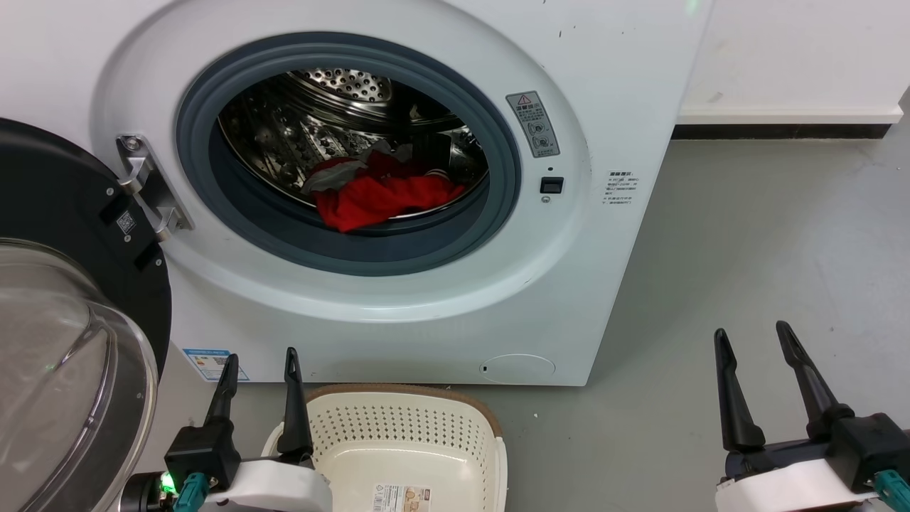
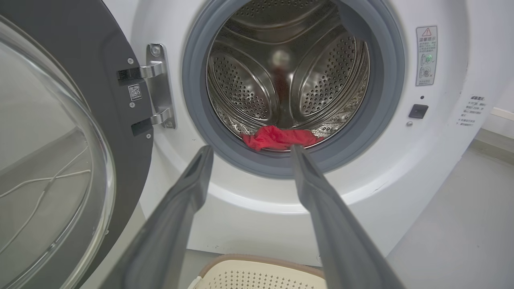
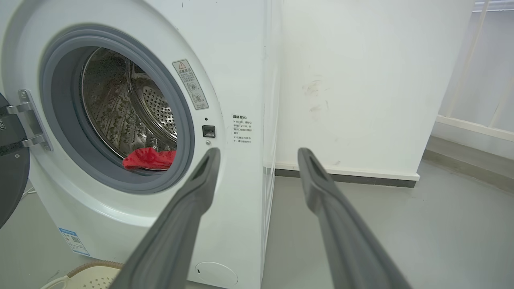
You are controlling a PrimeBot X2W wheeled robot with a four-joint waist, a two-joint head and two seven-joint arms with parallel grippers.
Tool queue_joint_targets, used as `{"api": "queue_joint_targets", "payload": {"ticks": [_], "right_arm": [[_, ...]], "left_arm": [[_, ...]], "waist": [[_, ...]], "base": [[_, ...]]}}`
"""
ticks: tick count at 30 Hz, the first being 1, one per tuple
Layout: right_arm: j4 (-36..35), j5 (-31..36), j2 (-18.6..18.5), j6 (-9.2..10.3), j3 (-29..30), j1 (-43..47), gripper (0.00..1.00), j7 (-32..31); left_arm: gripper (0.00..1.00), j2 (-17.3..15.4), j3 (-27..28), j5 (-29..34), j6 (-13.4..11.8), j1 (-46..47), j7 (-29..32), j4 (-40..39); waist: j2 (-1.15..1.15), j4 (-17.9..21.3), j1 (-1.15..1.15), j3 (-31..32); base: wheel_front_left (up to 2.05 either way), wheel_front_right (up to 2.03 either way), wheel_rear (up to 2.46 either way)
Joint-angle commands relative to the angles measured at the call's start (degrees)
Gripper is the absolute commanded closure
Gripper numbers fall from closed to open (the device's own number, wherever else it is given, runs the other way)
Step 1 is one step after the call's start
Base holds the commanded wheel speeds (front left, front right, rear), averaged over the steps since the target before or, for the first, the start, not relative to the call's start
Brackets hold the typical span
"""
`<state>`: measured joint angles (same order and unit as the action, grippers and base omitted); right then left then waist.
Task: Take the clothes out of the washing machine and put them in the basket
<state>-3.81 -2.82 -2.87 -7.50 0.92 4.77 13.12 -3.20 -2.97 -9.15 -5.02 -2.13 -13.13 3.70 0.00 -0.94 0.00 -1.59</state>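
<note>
Jaws on the left gripper (image 1: 261,355) and right gripper (image 1: 751,330) both spread wide, empty, clear of the clothes (image 1: 384,198)

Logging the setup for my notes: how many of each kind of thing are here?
Washing machine: 1
Laundry basket: 1
Heap of red clothes: 1, garments in it not countable
Grippers: 2, the left gripper and the right gripper, both open
Total: 5
</note>
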Motion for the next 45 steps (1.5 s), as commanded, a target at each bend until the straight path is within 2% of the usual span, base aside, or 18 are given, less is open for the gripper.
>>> {"api": "queue_joint_targets", "payload": {"ticks": [1, 18, 30, 45], "right_arm": [[-0.65, 1.47, -0.02, 0.02, -0.1, 0.45, 0.0, 0.52], [-1.76, 7.87, 0.0, 0.03, -0.37, 1.43, 0.0, 2.17], [-1.06, 5.24, 0.0, 0.03, -0.18, 1.49, 0.0, 2.11], [-0.32, 4.03, 0.0, 0.03, -0.15, 1.3, 0.0, 2.11]], "left_arm": [[0.0, -0.2, 0.08, 1.23, 0.27, -0.58, -0.44, -0.22], [0.0, 0.17, 0.62, 7.15, 1.98, -1.13, -2.22, 0.52], [0.0, 0.33, 1.43, 5.3, 3.31, -1.23, -2.09, 1.19], [0.0, 0.35, 1.31, 4.07, 3.45, -1.0, -2.09, 1.46]], "waist": [[0.0, -0.03, 0.0, -0.03], [0.0, -0.11, 0.0, -0.27], [0.0, -0.11, 0.0, -0.24], [0.0, -0.11, 0.0, -0.14]], "base": [[0.0, 0.0, 0.0], [0.0, 0.0, 0.0], [0.0, 0.0, 0.0], [0.0, 0.0, 0.0]]}}
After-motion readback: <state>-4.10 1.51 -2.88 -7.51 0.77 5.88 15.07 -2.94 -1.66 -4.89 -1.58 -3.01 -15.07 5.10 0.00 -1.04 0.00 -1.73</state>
